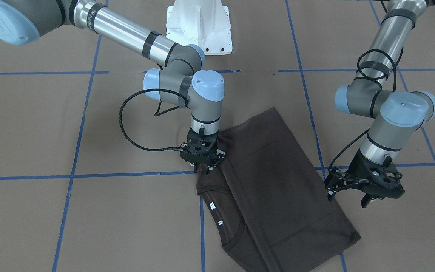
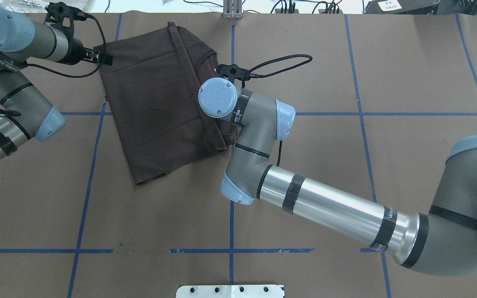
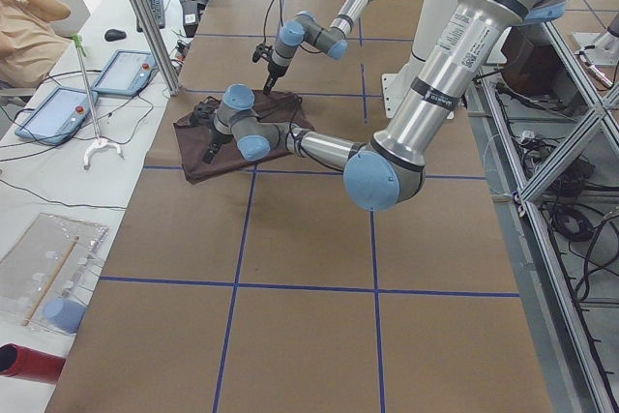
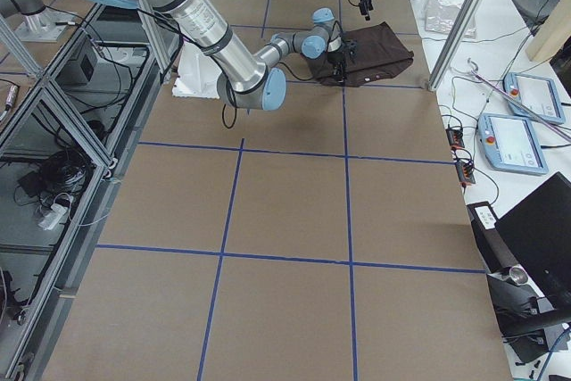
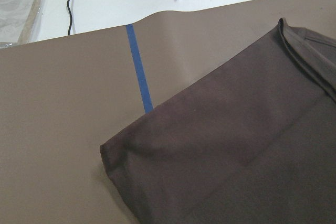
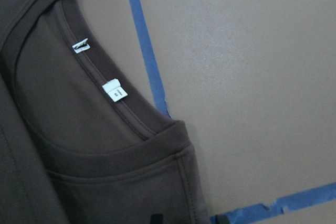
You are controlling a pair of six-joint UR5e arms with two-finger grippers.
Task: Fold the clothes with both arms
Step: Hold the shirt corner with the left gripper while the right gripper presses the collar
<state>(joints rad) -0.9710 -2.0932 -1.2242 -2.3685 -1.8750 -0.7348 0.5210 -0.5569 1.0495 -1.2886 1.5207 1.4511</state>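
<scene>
T-shirt under right fingers, left fingers spread

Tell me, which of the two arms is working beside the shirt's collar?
The right arm: its jaws stand at the shoulder of the brown T-shirt, beside its ribbed collar. The left arm holds its jaws open at the opposite edge.

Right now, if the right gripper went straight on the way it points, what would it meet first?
The right gripper points down; probably first the dark brown T-shirt, at its edge beside the collar.
</scene>
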